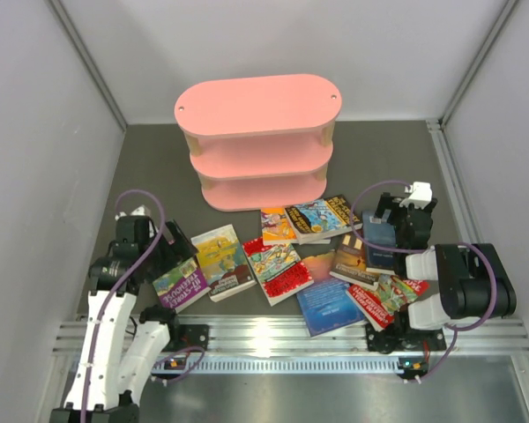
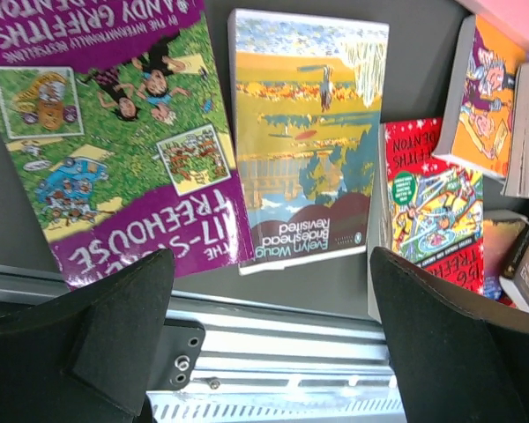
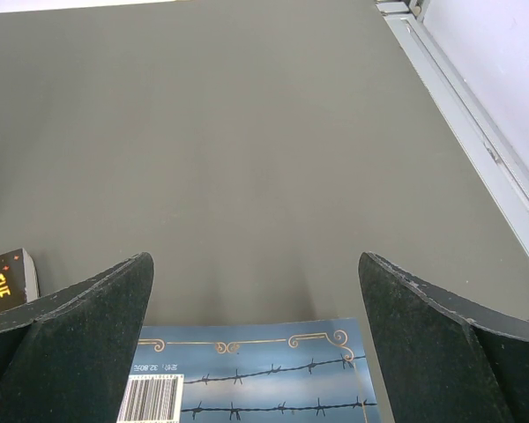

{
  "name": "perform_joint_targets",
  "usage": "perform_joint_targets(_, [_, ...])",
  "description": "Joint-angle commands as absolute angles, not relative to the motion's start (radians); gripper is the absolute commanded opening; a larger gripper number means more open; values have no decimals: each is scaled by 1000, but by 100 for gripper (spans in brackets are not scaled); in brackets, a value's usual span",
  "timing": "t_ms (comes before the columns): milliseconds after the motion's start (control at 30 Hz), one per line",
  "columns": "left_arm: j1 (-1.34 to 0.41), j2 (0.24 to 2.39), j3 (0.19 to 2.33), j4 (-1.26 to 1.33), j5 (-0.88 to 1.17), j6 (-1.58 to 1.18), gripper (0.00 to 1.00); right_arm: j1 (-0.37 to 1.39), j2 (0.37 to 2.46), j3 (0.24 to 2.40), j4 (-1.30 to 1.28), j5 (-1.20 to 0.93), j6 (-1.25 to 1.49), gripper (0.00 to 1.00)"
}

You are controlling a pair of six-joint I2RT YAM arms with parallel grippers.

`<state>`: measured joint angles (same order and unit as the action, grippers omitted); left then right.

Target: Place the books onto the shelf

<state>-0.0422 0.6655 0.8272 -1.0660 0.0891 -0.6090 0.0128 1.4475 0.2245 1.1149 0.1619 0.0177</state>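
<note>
1. The pink shelf (image 1: 257,145) stands at the back of the dark worktop (image 1: 159,167) with all 3 boards bare. The books (image 1: 278,269) lie flat in a loose spread in front of it, none shelved, so I judge the job not yet begun.
2. The left end effector (image 2: 269,291) hangs released, fingers wide apart. It is above the near edges of a purple book (image 2: 115,132) and a yellow book (image 2: 304,132), which lie side by side, close to touching.
3. The right end effector (image 3: 256,273) is likewise spread and grasps nothing. A blue-grey book (image 3: 256,379) lies just under it, with bare worktop beyond.
4. Risk: the paperbacks are thin and lie flat, so fingers coming straight down may scrape a cover or skid the book along instead of catching an edge.
5. Risk: on the right the books overlap in a heap. Lifting 1 could drag or tip its neighbours, perhaps toward the metal rail (image 1: 264,339) at the near edge.
6. Risk: a paperback pinched by 1 edge may flop open or slip out.
7. Risk: the gaps between the boards look low. A book carried at a tilt could catch a board edge and push the light-looking shelf backwards.
</note>
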Motion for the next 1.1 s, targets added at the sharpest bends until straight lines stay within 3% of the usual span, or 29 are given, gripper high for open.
perform_joint_targets(0, [-43,675,808,-1029,173,-614,97,25,1448,249,1175,144,11,100])
perform_joint_targets(567, [-57,837,857,-1131,172,-557,95,38,1421,265,1140,172,9,100])
perform_joint_targets(667, [-66,888,894,-1095,198,-568,95,72,1257,444,684,229,-28,100])
perform_joint_targets(700, [-71,900,902,-1088,198,-568,95,74,1232,586,400,262,-6,100])
perform_joint_targets(800, [-86,939,922,-1065,189,-565,95,69,1180,762,116,310,95,100])
perform_joint_targets(833, [-89,948,920,-1060,190,-568,94,63,1154,812,25,340,176,100])
perform_joint_targets(900, [-98,957,916,-1045,199,-578,94,8,1141,847,-143,353,608,100])
perform_joint_targets(1000, [-112,963,897,-1005,210,-586,94,-107,1222,955,-239,-238,702,91])
perform_joint_targets(1067, [-118,969,894,-996,206,-584,94,-56,1342,1011,-366,-357,756,78])
